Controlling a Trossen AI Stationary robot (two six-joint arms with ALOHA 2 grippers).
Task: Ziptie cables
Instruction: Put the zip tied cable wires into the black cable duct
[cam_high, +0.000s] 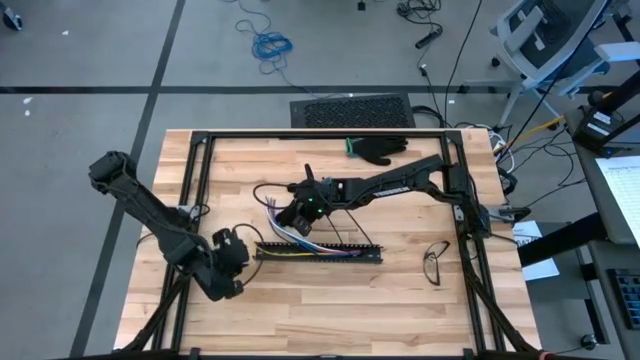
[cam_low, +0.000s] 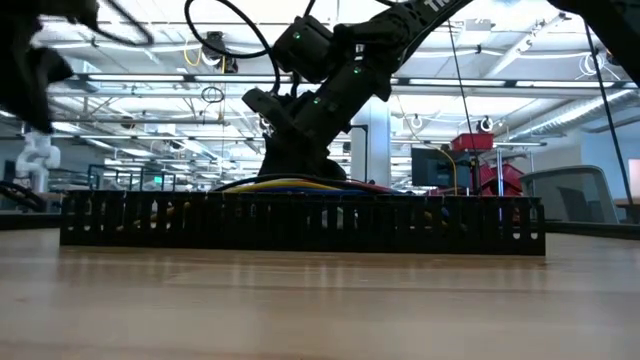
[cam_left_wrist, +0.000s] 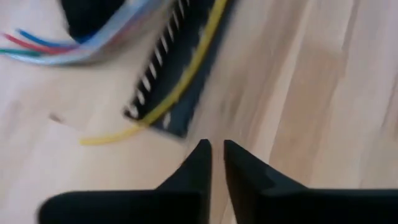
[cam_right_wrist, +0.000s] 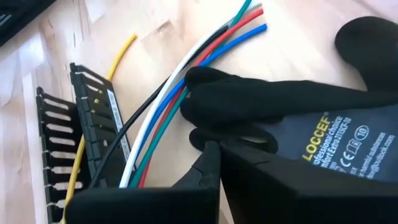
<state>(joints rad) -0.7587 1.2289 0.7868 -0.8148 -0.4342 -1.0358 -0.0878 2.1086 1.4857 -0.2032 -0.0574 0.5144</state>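
Observation:
The cables (cam_right_wrist: 168, 106), white, red, blue, green and black wires, run from the bare wood into the black slotted channel (cam_high: 320, 250), which lies flat mid-table. A yellow wire (cam_left_wrist: 186, 81) runs along the channel and pokes out at its left end. My right gripper (cam_right_wrist: 213, 149) is shut, slanting down over the cables (cam_high: 275, 225) just beyond the channel's left part. A black glove (cam_right_wrist: 298, 118) lies across the cables there. My left gripper (cam_left_wrist: 214, 149) hovers by the channel's left end (cam_high: 258, 250), with a narrow gap between its fingers and nothing in it. My right gripper's shut fingertips (cam_right_wrist: 208, 155) meet a fold of the black glove (cam_right_wrist: 230, 134) where it lies on the cables. The fingers come slanting down from the table's right. Whether any of the glove sits between them I cannot tell; the glove hides the spot.
A second black glove (cam_high: 378, 148) lies near the table's far edge. A pair of glasses (cam_high: 435, 262) lies at the right. Black frame rails (cam_high: 190, 190) run along the table's sides, and a dark mat (cam_high: 350, 110) lies beyond the far edge.

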